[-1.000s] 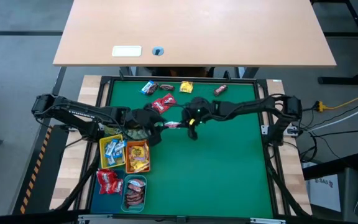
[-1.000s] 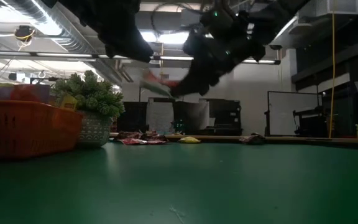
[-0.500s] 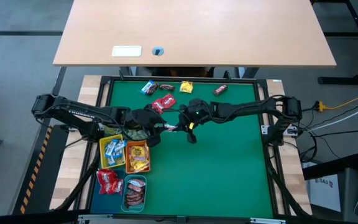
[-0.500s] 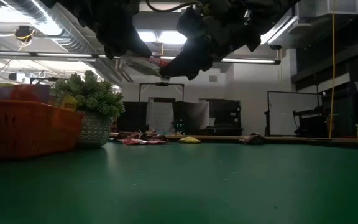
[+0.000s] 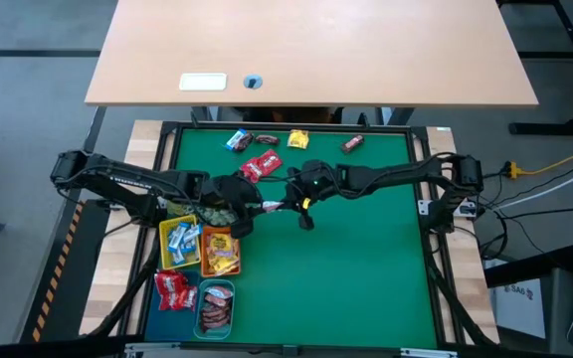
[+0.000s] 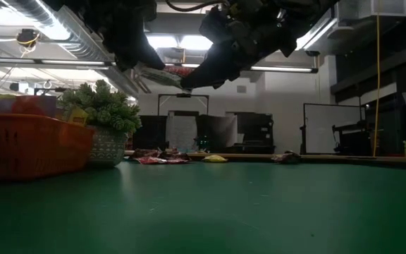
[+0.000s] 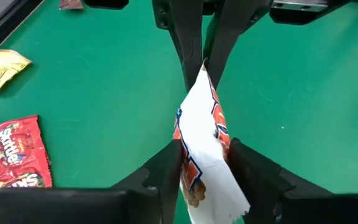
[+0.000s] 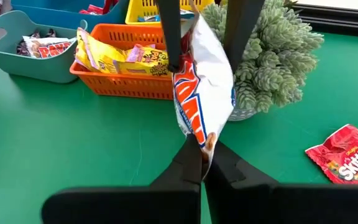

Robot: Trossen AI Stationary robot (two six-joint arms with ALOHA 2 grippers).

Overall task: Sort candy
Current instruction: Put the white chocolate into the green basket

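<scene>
On mat, "Skittles" packet (image 8: 344,153)

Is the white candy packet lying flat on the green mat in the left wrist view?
No: the white candy packet hangs above the mat, pinched at one end by the right gripper, its other end between the left gripper's fingers.

In the low view my two grippers are cut by the top edge and only dark shapes, so I cannot tell them apart there. From above, the white packet (image 5: 275,205) between them is too small to read. My left wrist view cuts the packet's lower end and one side of the red Skittles bag (image 7: 11,155).
</scene>
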